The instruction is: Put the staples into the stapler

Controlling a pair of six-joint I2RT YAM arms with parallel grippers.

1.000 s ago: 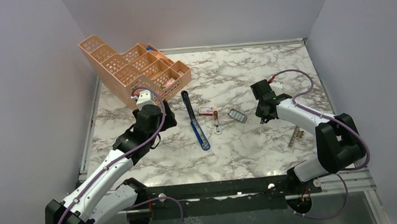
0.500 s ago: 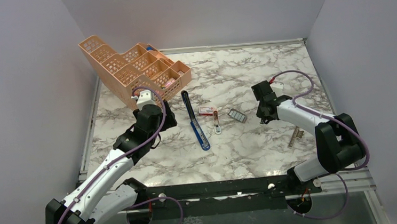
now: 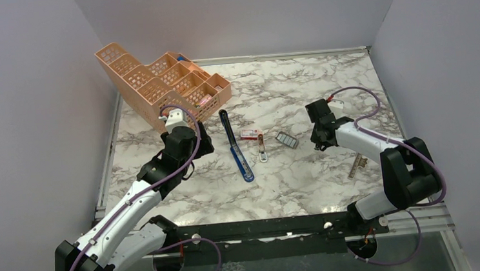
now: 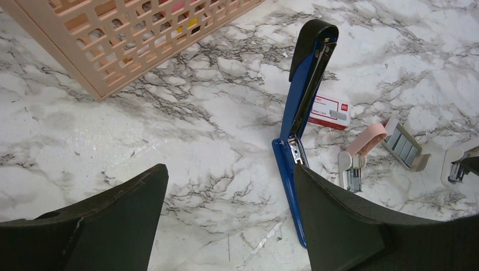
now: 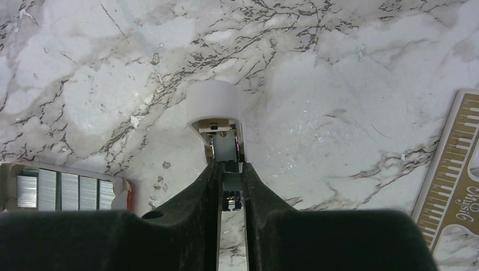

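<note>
Marble-patterned table [image 3: 293, 189] between plain grey walls, top view: I see the stapler [image 3: 237, 150] standing open, its upper arm raised, near the centre, its black half far and its blue half near. To its right lie a red-and-white box [image 3: 248, 134], a small pink block [image 3: 262, 149] and, further right, the staples [image 3: 286, 139]. A peach organiser [image 3: 156, 84] stands at the far left. The left tool [image 3: 203, 143] hovers just left of the stapler. The right tool [image 3: 318, 145] sits low, near the staples on their right. A ruler [image 3: 356, 164] lies on the right side of the table.

Left wrist view: the left tool is released, its fingers [image 4: 113, 220] spread wide with bare table between them. The stapler lies ahead and to the right with its silver channel exposed. The staples sit in an open tray to the right of the pink block, apart from the stapler.

Right wrist view: the right tool is clenched on the metal end of a small white block [image 5: 213, 101]. I cannot tell whether that block touches the table. The staples lie left of the fingers, not touching them, and the ruler shows at the right edge.
</note>
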